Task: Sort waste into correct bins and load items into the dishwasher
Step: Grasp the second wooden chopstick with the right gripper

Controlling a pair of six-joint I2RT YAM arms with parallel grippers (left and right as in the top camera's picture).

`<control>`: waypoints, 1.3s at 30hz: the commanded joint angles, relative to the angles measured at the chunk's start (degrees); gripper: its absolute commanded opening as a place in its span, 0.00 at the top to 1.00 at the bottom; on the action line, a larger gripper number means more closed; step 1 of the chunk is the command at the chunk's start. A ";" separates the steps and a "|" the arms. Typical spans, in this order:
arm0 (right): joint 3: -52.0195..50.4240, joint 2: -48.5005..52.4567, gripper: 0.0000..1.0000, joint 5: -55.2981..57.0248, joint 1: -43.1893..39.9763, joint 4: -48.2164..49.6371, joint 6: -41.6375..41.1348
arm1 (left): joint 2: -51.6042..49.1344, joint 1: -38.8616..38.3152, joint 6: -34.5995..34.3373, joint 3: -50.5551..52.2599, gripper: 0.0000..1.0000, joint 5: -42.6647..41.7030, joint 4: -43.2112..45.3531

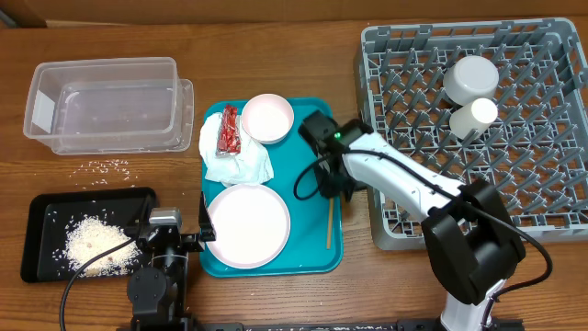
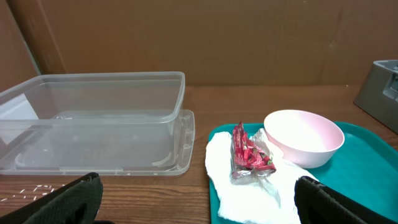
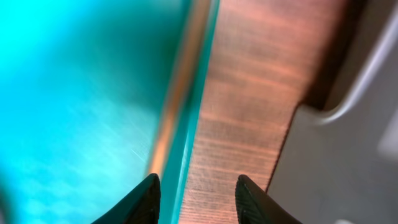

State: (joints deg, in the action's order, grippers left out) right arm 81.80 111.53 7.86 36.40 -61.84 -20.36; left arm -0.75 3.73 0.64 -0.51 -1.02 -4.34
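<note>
Two grippers are in view, and both are open. The left gripper (image 2: 198,190) holds its fingers far apart with nothing between them, at the near left corner of the teal tray (image 1: 312,259). The right gripper (image 3: 196,198) hangs over the tray's right edge, its fingers a little apart and gripping nothing. A blurred chopstick (image 1: 329,223) lies just inside that edge.

On the tray, the red wrapper (image 1: 229,131) rests on the white napkin (image 1: 243,167) at the far left. The small pink dish (image 1: 267,118) is beside them, and the large plate (image 1: 248,223) is on the near side. The clear tub (image 1: 106,101) and the black tray (image 1: 46,207) stand to the left of the teal tray. The dish rack (image 1: 551,184) stands to its right, with a bowl (image 1: 470,79) and a cup (image 1: 473,114) inside.
</note>
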 commanded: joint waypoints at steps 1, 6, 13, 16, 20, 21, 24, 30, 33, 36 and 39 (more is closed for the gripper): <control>5.73 -0.26 0.56 2.43 -0.13 -1.33 -0.87 | 0.44 -0.48 1.07 0.24 0.00 0.13 -0.09; 6.27 -0.24 0.47 1.99 -0.13 -1.33 -0.70 | 0.44 -0.48 1.09 0.24 0.00 0.13 -0.07; 6.23 -0.24 0.59 -9.51 -0.02 -0.15 4.33 | 0.44 -0.48 1.09 0.24 0.00 0.13 -0.09; 6.21 -0.24 0.74 -9.46 0.31 0.92 4.33 | 0.44 -0.48 1.09 0.24 0.00 0.13 -0.07; 5.25 -0.22 0.77 -9.42 1.42 3.58 5.60 | 0.44 -0.48 1.09 0.24 0.00 0.13 -0.09; 4.96 -0.22 0.77 -9.49 1.68 4.48 5.35 | 0.44 -0.48 1.09 0.24 0.00 0.13 -0.07; 4.76 -0.17 0.76 -9.49 2.58 6.64 4.94 | 0.44 -0.48 1.09 0.24 0.00 0.13 -0.07; 4.79 -0.17 0.60 -9.49 4.20 11.93 0.22 | 0.44 -0.48 1.09 0.24 0.00 0.13 -0.07; 4.81 0.22 0.59 -9.51 4.37 12.04 2.32 | 0.46 -0.48 1.07 0.24 0.00 0.13 -0.09; 4.85 1.97 0.59 -9.49 4.37 10.67 5.42 | 0.44 -0.48 1.09 0.24 0.00 0.13 -0.07; 4.96 4.70 0.59 -9.46 4.37 9.55 6.36 | 0.44 -0.48 1.07 0.24 0.00 0.13 -0.07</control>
State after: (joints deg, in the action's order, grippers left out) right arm 86.91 113.23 -1.50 40.64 -52.01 -16.10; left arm -0.75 3.70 0.64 -0.51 -1.02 -4.32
